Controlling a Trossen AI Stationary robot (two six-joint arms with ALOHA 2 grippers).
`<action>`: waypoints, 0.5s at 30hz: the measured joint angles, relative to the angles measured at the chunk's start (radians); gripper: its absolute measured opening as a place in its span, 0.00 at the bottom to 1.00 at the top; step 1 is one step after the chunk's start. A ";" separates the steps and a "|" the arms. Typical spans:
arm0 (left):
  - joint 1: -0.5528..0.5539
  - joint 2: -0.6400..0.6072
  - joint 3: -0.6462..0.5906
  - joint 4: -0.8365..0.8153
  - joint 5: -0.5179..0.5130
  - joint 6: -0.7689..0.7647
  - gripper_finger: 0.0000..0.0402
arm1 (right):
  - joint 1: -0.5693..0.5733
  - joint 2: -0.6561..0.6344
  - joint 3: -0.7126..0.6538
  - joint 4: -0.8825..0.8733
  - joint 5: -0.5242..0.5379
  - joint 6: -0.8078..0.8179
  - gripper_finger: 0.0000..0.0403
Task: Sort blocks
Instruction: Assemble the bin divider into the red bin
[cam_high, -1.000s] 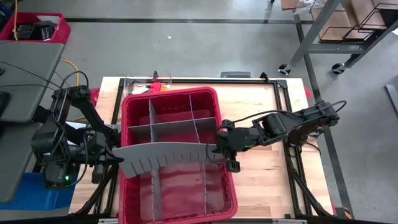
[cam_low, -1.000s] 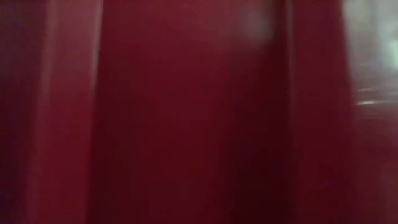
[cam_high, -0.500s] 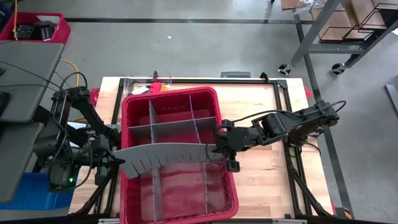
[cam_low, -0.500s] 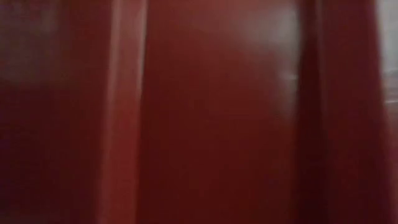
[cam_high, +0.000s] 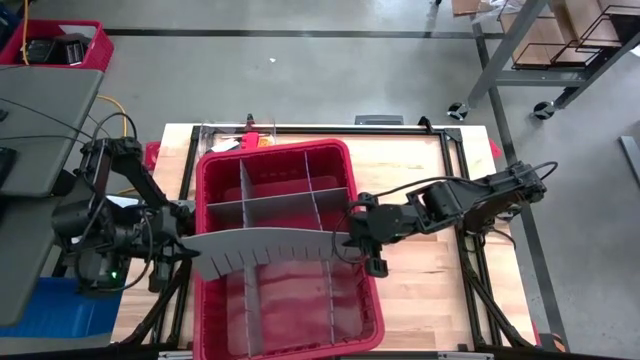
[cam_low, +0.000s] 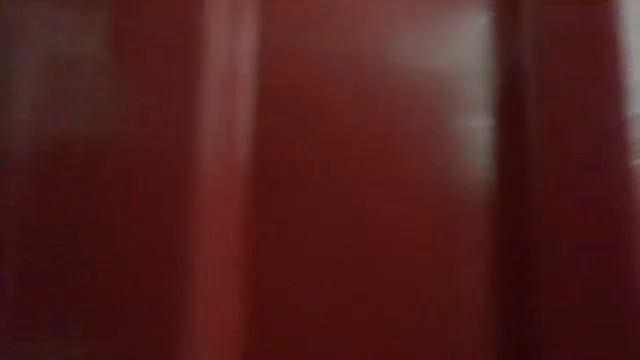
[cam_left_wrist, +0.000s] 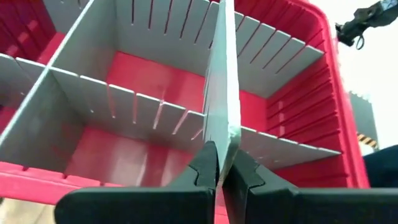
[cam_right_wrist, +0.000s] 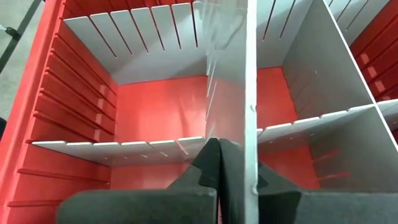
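Two grippers share one load right now: we have the left gripper (cam_high: 186, 243) clenched on one end of a long grey divider sheet (cam_high: 265, 245), and the right gripper (cam_high: 348, 240) clenched on the other end. In each wrist view we see our dark fingers (cam_left_wrist: 205, 171) pinching the sheet's thin edge, the sheet standing on edge between them.

The sheet's long axis runs crosswise over the red bin (cam_high: 216, 310), from the left wall to the right wall, slightly bowed, and it sits above the fixed dividers (cam_high: 272, 205) already slotted inside. We judge it is raised or tilted rather than seated, though we cannot tell how far it stands clear of the slots.

As for the blocks, we cannot find them in the bin compartments we can see; a few small colored items (cam_high: 252, 131) lie at the far edge of the table (cam_high: 420, 170), beyond the bin, too small to identify. The low view shows only red plastic close up.

The coming move depends on both ends staying level, since neither arm is nearer the middle.
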 joint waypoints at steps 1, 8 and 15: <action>0.010 0.000 -0.002 -0.001 0.000 0.016 0.00 | 0.000 0.000 0.000 -0.001 0.000 -0.001 0.00; 0.065 0.000 -0.004 -0.004 0.013 0.081 0.00 | 0.001 -0.001 0.000 -0.015 0.000 -0.006 0.00; 0.071 -0.001 -0.004 0.000 0.063 0.071 0.00 | 0.000 0.000 0.000 -0.019 0.000 0.000 0.00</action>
